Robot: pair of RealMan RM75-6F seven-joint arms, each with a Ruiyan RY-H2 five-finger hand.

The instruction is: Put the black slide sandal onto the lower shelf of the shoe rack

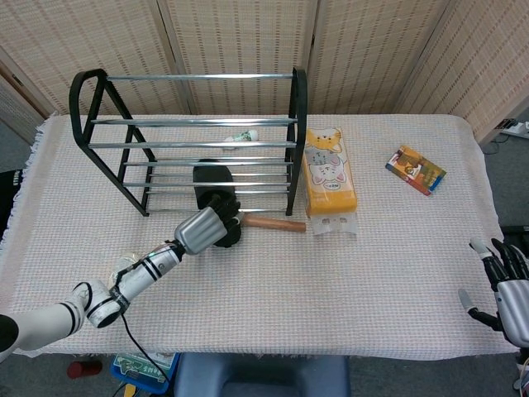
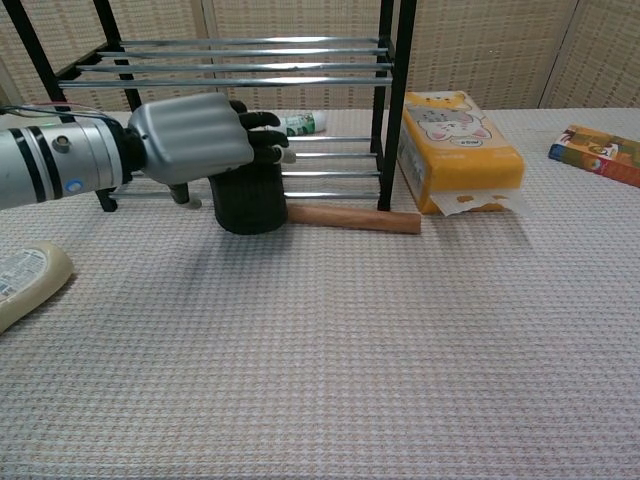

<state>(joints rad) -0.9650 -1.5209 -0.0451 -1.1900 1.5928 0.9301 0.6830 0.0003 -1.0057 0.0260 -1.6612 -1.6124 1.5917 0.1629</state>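
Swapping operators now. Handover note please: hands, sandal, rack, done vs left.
Left hand: fingers extended over the heel of the black slide sandal, not gripping it as far as the views show.
Right hand: at the table's right edge, fingers apart, holding nothing.
Sandal: toe end lies on the lower shelf of the shoe rack; heel end sticks out past the front rail onto the cloth, beside the wooden stick.
Done: sandal partly in.
Left: probably push the heel the rest of the way onto the shelf, then pull the left hand clear.
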